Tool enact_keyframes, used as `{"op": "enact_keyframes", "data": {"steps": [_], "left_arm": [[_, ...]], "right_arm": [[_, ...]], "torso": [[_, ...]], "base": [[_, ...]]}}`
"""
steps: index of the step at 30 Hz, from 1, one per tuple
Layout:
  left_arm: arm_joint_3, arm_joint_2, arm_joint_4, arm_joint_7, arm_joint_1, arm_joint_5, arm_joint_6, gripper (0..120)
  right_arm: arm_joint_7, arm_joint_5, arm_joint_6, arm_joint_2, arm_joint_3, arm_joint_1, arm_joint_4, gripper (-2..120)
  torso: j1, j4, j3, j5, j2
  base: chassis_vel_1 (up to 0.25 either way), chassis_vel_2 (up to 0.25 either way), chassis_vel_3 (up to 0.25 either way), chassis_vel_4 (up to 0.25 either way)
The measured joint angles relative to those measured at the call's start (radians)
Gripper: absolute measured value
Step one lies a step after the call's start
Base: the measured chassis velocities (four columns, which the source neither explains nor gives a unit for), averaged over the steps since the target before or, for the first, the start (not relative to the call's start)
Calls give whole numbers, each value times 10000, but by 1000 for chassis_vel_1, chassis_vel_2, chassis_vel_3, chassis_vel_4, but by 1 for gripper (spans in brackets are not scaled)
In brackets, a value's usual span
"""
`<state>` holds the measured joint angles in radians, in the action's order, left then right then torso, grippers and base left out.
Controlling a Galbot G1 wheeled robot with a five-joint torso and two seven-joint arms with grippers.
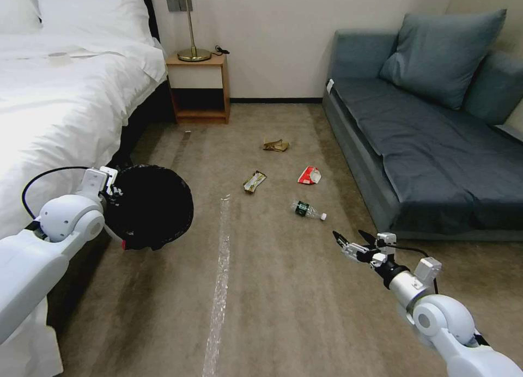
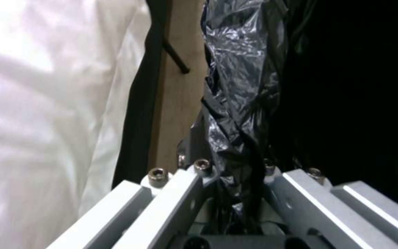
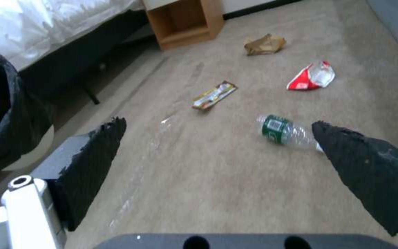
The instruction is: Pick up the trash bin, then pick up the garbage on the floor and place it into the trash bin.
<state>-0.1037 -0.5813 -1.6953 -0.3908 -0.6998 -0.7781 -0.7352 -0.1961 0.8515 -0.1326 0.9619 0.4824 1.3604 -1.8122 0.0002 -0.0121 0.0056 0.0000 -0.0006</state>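
1. My left gripper (image 1: 115, 193) holds the trash bin (image 1: 150, 207) off the floor beside the bed (image 1: 65, 93), with the bin's mouth tipped toward my head camera so I look into the black liner.
2. In the left wrist view the fingers (image 2: 180, 193) are pinched on the bin's rim, one on each side, with crinkled black liner (image 2: 236, 103) bunched between them. The white bedding (image 2: 47, 103) hangs just beside it.
3. My right gripper (image 1: 353, 241) hovers above the carpet (image 1: 283, 301) in front of the sofa (image 1: 425, 148), empty, its jaws spread wide.
4. The bottle (image 1: 308, 210) lies on its side on the carpet, near the right gripper and just ahead of its tips. In the right wrist view the bottle (image 3: 285, 132) sits between the two black fingertips (image 3: 97, 152) but closer to the far-side one, its cap end hidden behind that tip.
5. Beyond the bottle lie the rest of the garbage, all apart from each other: the yellow-green wrapper (image 1: 254, 181), the red-and-white packet (image 1: 309, 175) and, farthest, the crumpled brown paper (image 1: 275, 145).
6. A strip of clear tape (image 1: 220, 268) runs along the carpet between my two arms.
7. A nightstand (image 1: 197, 88) with a lamp (image 1: 190, 23) stands against the wall past the bed.
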Motion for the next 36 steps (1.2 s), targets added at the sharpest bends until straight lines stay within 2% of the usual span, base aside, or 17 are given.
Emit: {"op": "enact_keyframes", "data": {"steps": [6, 30, 36], "left_arm": [[192, -146, 162, 0, 196, 2, 1, 1], [159, -215, 539, 298, 364, 195, 10, 1], [277, -295, 626, 329, 509, 219, 40, 1]], "right_arm": [[-15, 33, 25, -7, 3, -39, 75, 100], [-6, 50, 12, 61, -288, -292, 341, 100], [-6, 48, 12, 75, -315, -312, 411, 100]], "torso": [[0, -1, 0, 0, 0], [0, 0, -1, 0, 0], [0, 0, -1, 0, 0]], "base": [[-125, 112, 125, -114], [-116, 110, 125, -122], [-130, 138, 133, -136]]}}
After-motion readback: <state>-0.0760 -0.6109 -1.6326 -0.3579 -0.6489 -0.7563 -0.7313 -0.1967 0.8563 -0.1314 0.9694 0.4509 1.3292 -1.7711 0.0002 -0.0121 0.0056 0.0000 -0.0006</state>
